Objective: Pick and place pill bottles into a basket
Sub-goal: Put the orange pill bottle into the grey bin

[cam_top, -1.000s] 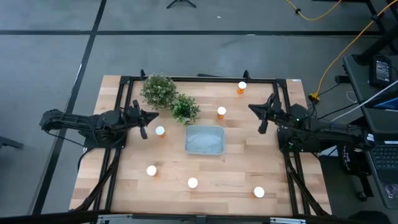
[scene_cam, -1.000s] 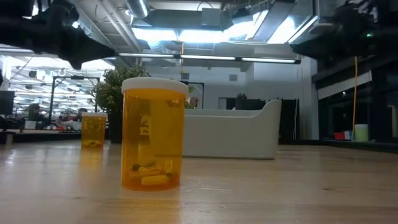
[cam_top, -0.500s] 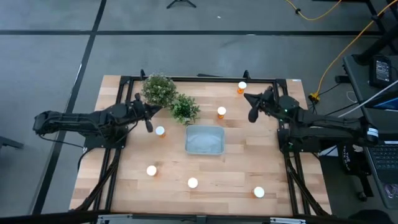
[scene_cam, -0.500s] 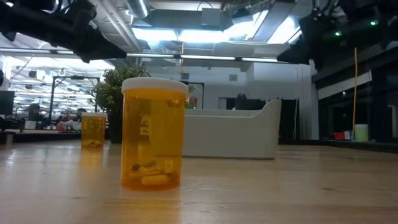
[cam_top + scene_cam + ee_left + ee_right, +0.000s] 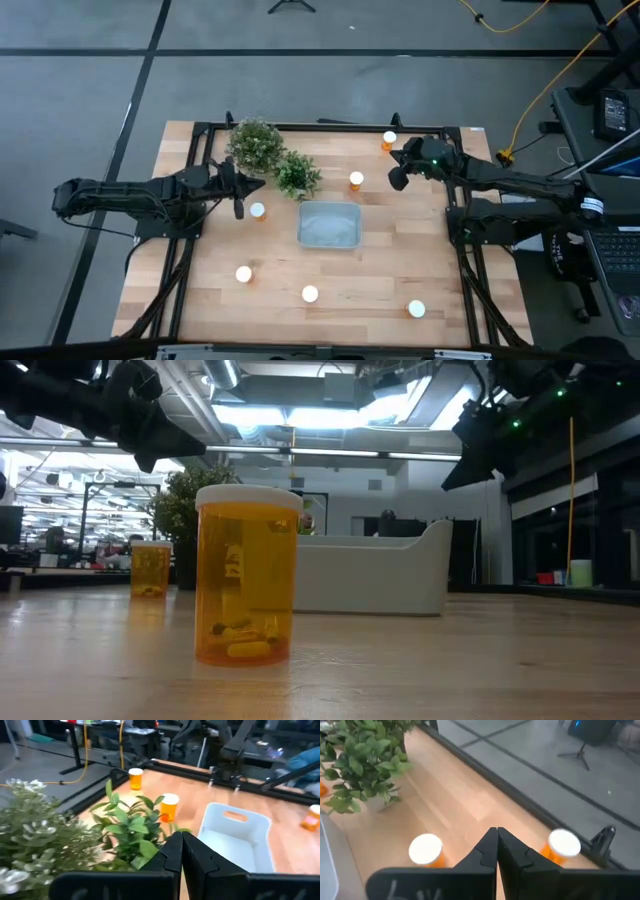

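six pill bottles [image 5: 356, 180], one basket [image 5: 329, 225]

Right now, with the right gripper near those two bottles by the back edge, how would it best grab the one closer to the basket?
Probably from straight above. That pill bottle stands upright with open table around it, so the right gripper, now shut, could open and close on the round orange wall just below the white cap.

Both hands, left [image 5: 238, 190] and right [image 5: 397, 172], hover closed.
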You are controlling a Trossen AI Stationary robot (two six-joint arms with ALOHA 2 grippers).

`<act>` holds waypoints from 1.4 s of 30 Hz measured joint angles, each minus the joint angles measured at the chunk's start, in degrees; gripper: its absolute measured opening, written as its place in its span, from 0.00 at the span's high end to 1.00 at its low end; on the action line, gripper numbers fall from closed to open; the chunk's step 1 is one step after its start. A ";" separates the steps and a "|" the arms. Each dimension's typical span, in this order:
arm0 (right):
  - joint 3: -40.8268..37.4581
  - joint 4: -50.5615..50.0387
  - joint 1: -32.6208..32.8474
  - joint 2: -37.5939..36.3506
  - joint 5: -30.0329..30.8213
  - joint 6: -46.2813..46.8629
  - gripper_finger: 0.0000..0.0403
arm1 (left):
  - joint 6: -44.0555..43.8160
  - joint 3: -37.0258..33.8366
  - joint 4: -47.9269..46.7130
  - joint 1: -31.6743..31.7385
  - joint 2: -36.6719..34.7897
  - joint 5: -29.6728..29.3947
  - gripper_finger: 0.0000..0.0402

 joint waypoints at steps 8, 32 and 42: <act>4.59 -13.72 0.02 0.68 0.02 10.40 0.98 | 5.20 0.00 -0.03 0.07 0.00 -0.49 0.98; 4.84 -17.01 0.02 0.77 -0.20 7.21 0.35 | 11.59 0.00 -0.05 0.07 0.00 -0.38 0.98; 4.79 -16.94 0.02 1.20 -0.01 15.02 0.22 | 11.59 0.00 -0.03 0.07 0.00 -0.38 0.98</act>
